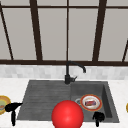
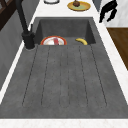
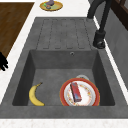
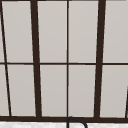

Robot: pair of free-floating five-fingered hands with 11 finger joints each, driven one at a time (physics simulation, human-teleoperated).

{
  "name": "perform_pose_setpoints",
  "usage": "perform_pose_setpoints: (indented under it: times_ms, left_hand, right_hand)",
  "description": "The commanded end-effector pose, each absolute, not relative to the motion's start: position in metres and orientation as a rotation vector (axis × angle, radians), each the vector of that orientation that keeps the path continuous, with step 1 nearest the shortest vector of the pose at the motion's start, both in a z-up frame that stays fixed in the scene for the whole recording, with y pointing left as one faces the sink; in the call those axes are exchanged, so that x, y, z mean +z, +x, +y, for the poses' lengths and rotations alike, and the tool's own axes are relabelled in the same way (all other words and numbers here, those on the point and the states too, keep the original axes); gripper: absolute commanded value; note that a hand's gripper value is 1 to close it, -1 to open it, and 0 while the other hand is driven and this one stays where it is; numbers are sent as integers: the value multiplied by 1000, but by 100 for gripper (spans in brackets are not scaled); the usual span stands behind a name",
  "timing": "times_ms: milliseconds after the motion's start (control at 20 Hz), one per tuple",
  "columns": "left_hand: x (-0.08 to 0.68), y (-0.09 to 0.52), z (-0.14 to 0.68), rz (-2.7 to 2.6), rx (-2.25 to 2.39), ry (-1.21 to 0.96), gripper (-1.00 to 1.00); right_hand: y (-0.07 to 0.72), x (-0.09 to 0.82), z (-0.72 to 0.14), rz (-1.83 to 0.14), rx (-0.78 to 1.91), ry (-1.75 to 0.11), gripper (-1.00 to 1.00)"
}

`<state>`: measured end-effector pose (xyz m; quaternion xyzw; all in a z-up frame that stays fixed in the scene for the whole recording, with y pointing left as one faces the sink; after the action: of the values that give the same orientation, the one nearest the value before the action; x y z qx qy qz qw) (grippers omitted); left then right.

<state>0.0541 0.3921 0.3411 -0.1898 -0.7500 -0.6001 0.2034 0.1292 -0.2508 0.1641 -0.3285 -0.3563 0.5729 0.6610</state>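
**Two hands hanging at the front of the sink, nothing picked up**

Two black hands float along the near edge of the sink (image 1: pixel 27 100) in the front view. The left hand (image 1: pixel 12 108) sits over the white counter by the sink's front-left corner, just beside a yellow plate of food (image 1: pixel 3 104) at the picture's left edge. Its fingers point right, toward the sink, and look relaxed, with nothing in them. The right hand (image 1: pixel 98 116) is down at the front rim of the basin, fingers drooping and loosely curled but not round anything, so it's holding nothing either.

Near the right hand is a red-rimmed plate (image 1: pixel 91 102) lying on the basin floor, with a small red box (image 3: pixel 75 91) resting on it. The hand is near that plate, not touching it. The right side view also shows a banana (image 3: pixel 35 95) on the basin floor, beside the plate and apart from it.

A big red ball (image 1: pixel 67 115) sits front and centre in the front view, between the two hands, covering part of the sink's front edge. The black faucet (image 1: pixel 71 72) stands at the back of the sink, below a dark-framed window (image 4: pixel 67 62).

In the left side view a hand (image 2: pixel 108 11) hangs over the counter at the far right corner, near another yellow plate (image 2: pixel 79 6).
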Motion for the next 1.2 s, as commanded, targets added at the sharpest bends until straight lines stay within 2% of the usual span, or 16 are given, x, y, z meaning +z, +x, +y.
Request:
perform_pose_setpoints:
  times_ms: [0, 600, 750, 1150]
  left_hand:
    - [341, 54, 397, -2087, -1598, -393, -100]
    - [337, 52, 424, -2079, -1633, -403, -100]
    - [338, 53, 420, -2081, -1683, -508, -100]
    - [334, 50, 455, -2090, -1616, -391, -100]
  right_hand:
    - [129, 164, -251, -806, 1296, -743, 0]
    - [129, 164, -251, -806, 1296, -743, 0]
    - [129, 164, -251, -806, 1296, -743, 0]
    - [129, 164, -251, -806, 1296, -743, 0]
